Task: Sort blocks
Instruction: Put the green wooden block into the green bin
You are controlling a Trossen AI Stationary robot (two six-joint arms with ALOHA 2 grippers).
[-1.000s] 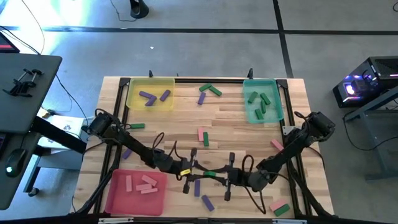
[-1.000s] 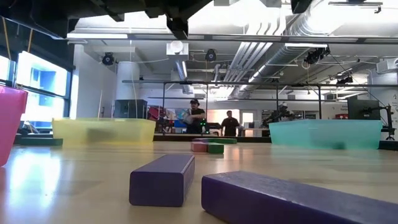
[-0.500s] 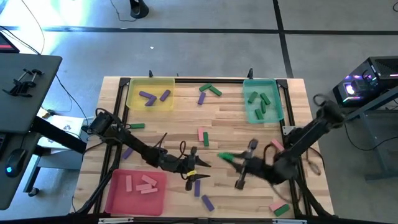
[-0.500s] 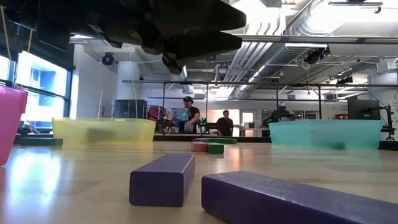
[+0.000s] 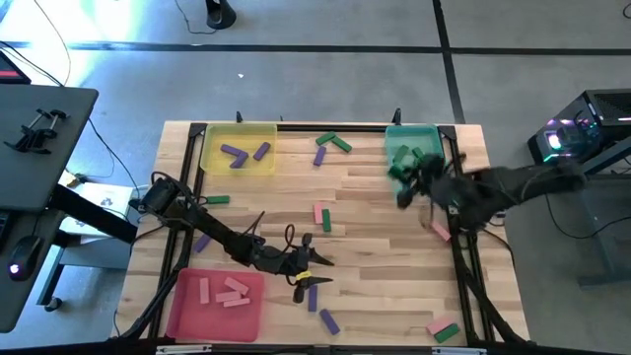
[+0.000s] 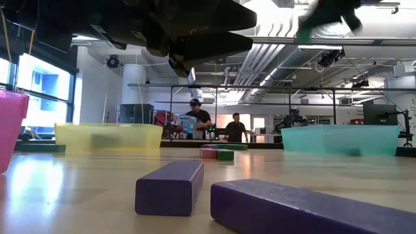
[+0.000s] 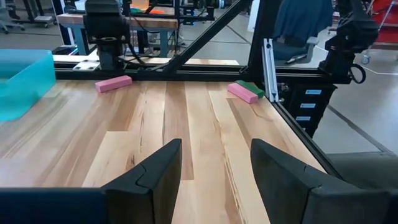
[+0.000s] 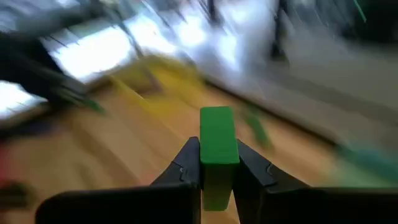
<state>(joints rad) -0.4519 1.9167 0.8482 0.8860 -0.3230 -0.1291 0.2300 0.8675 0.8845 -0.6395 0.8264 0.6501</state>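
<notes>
Right wrist view: right claw is pinching a green block, up over the teal tray. Left claw hangs wide apart above the tabletop near purple blocks.

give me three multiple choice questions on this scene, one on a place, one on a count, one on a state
1. Where is the right hand?
A. over the red tray
B. by the teal tray
C. off the table

2. How many purple blocks lie in the yellow tray?
A. three
B. five
C. none

3. What is the state of the left hand?
A. shut on a pink block
B. shut on nothing
C. open

Answers: 1 B, the high view shows it beside that tray. 2 A, three purple bars lie inside. 3 C, its fingers stand apart with bare table between.
</notes>
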